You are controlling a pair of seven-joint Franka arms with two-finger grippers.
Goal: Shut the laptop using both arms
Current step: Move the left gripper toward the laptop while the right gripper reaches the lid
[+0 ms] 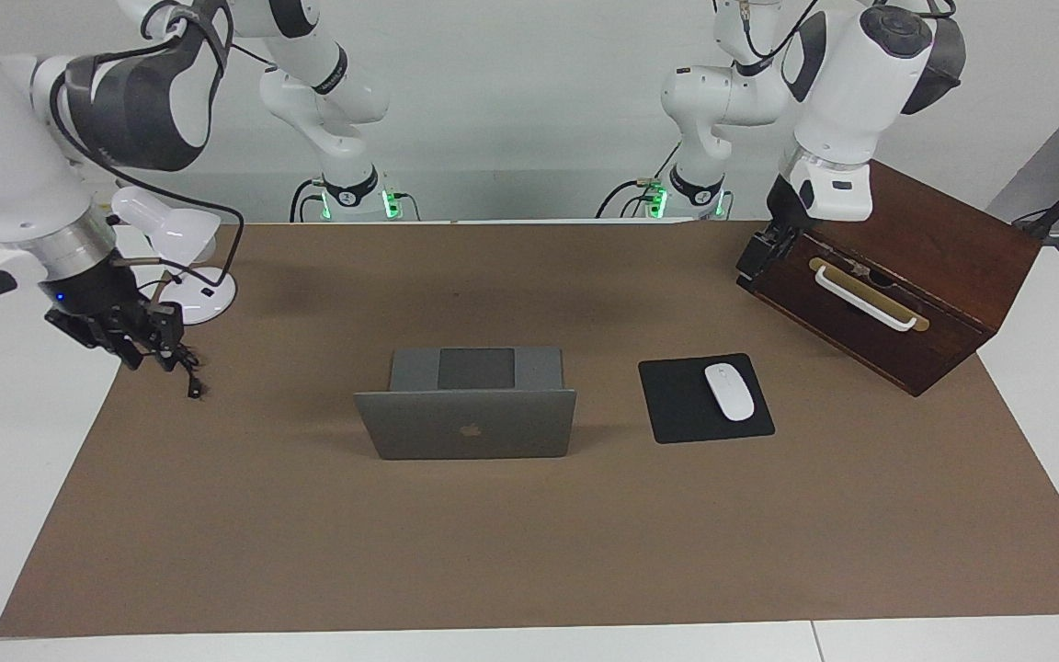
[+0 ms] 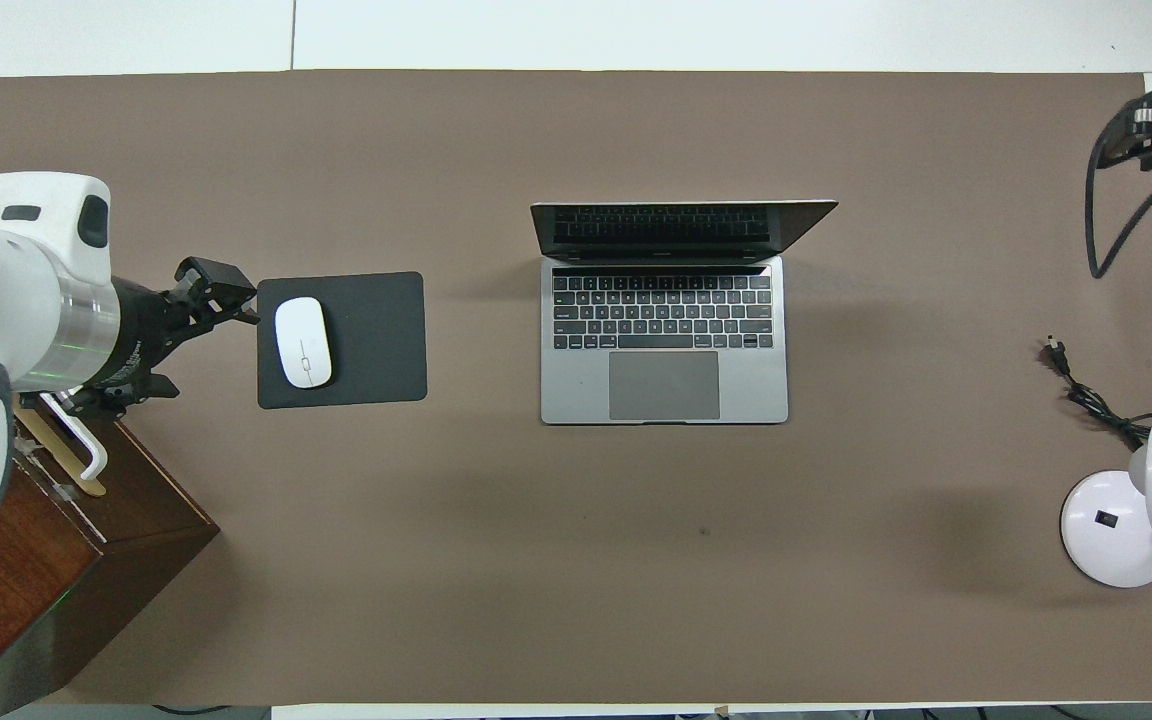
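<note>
Laptop point(image 1: 465, 423) sits open at the middle of the brown mat point(image 1: 493, 552). The lid stands nearly upright with the logo facing away from the robots. Keyboard and trackpad face the robots. Nothing touches it.

Clock bearings are taken from the laptop in the overhead view, 12 o'clock pointing away from the robots.
- 9 o'clock, toward the left arm's end: black mouse pad point(image 2: 376, 340), flat on the mat, apart from the laptop. A white mouse point(image 2: 302, 342) lies on it.
- 8 o'clock: dark wooden box point(image 2: 26, 550) with a white handle, at the mat's corner.
- 4 o'clock, at the right arm's end: white desk lamp point(image 2: 1116, 530). Its black cable point(image 2: 1086, 395) trails on the mat at about 3 o'clock.

Left gripper point(image 2: 216, 290): at 9 o'clock, in the air. The facing view puts it just beside the box's corner, clear of the mouse pad. Its fingers stand spread wide and hold nothing.

Right gripper point(image 1: 148, 345): at about 2 o'clock in the overhead view. The facing view shows it over the mat's edge by the lamp cable. It is partly open, whether it is moving further open or closed cannot be told, and nothing is seen in it.

Both grippers are well apart from the laptop.
</note>
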